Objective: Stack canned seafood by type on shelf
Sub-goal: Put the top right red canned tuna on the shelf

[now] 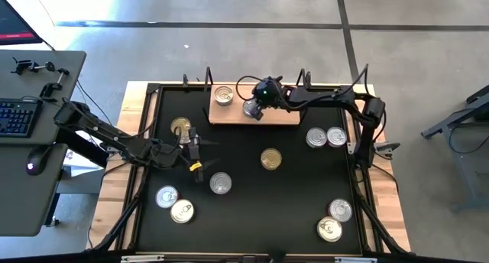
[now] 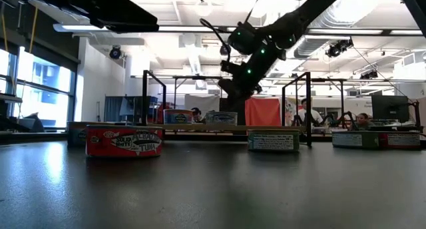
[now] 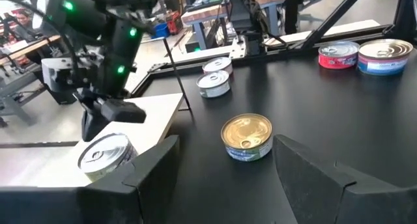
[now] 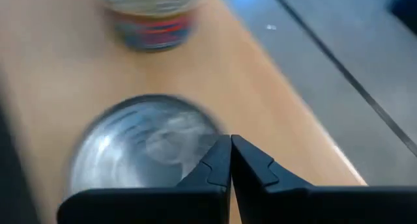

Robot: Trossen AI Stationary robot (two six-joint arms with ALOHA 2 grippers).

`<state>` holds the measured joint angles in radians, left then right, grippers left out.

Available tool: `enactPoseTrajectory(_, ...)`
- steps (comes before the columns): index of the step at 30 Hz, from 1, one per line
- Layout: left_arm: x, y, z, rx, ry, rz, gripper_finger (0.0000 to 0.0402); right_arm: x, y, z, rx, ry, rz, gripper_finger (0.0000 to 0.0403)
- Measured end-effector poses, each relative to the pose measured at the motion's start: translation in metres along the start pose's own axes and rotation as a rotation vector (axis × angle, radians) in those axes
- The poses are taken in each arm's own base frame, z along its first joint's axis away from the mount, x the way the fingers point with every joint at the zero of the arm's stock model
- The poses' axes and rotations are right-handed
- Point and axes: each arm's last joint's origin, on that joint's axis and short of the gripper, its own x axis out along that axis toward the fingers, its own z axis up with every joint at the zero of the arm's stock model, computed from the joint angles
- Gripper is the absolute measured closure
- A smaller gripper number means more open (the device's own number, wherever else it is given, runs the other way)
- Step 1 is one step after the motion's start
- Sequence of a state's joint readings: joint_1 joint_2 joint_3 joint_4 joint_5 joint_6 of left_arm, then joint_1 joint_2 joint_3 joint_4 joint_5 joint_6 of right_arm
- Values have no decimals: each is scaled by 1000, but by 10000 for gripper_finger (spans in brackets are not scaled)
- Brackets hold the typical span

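Near you, tins lie scattered on the tabletop [image 1: 244, 217]. Your left gripper [image 1: 200, 152], fingers spread, hovers beside a gold-lidded tin [image 1: 181, 127]. Farther back, your right gripper [image 4: 230, 160], pressed together, sits over a silver tin [image 4: 140, 146] on the shelf [image 1: 286, 116], near another tin [image 1: 223, 95].

The high view looks straight down on the whole counter [image 1: 252, 209] from far above. The low view sits at counter height, facing level across it into the room. The left wrist view looks across toward the shelf [image 3: 58, 162]. The right wrist view hangs very near above the shelf [image 4: 58, 87], which all four views share.
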<state>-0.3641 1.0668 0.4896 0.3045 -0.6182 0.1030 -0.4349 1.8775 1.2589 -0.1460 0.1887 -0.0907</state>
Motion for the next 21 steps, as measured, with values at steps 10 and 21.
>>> enactPoseTrajectory(10,0,0,-1,-17,8,-1,166,1,23,-2,-147,57,242,403)
enactPoseTrajectory(21,2,3,-1,-22,7,15,166,37,5,-1,-48,-79,162,403)
